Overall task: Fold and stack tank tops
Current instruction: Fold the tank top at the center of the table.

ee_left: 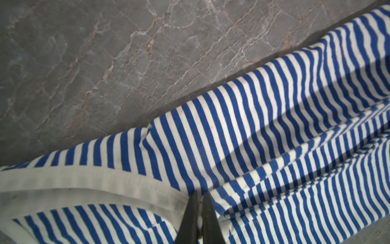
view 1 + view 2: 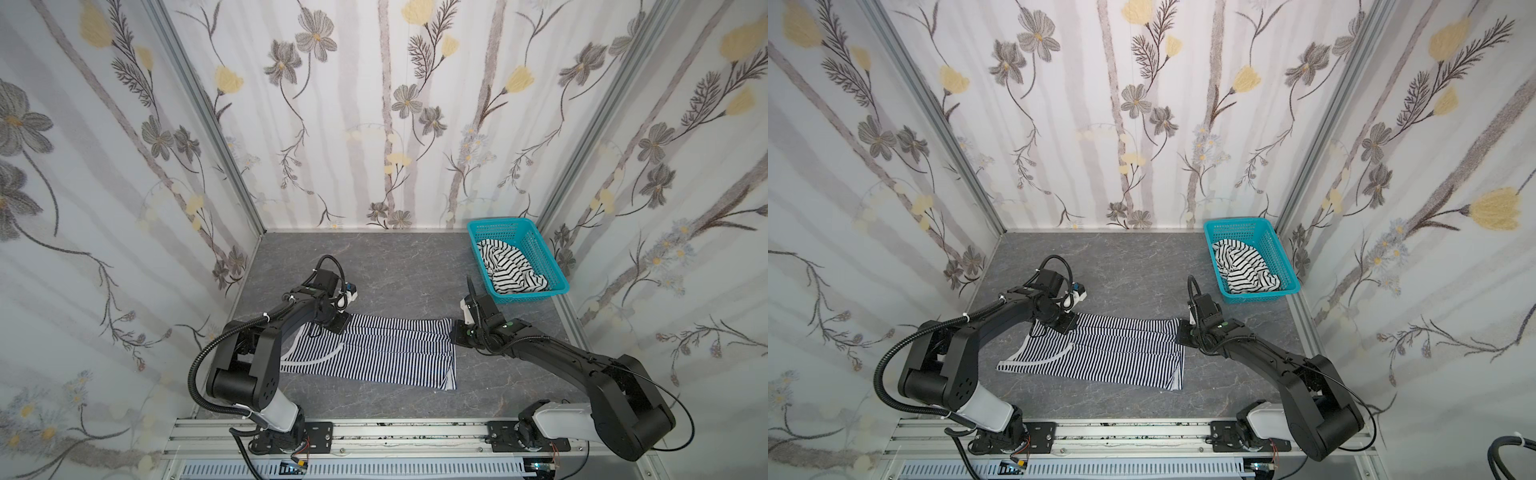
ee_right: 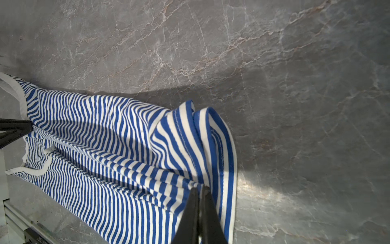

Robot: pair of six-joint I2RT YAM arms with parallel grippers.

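The grey marbled tabletop (image 2: 395, 270) carries everything, and two black arms reach over it from the near rail: the left arm (image 2: 257, 345) and the right arm (image 2: 561, 361).

There are two tank tops. The fine-striped tank top (image 2: 386, 353) lies spread lengthwise across the middle of the tabletop in both top views (image 2: 1113, 353), with its white-bound straps toward the left arm and its hem toward the right arm. One teal basket (image 2: 536, 245) stands at the far right corner, well apart from that top. The wide-striped tank top (image 2: 513, 270) lies crumpled inside it.

There are two grippers, each at one end of the far edge of the fine-striped tank top. The left gripper (image 1: 200, 192) has its jaws pressed together on the striped cloth just beside the white armhole binding. The right gripper (image 3: 199, 187) is also clamped tight; it pinches the hem corner, where the fabric bunches and curls up around the fingertips (image 3: 207, 202).
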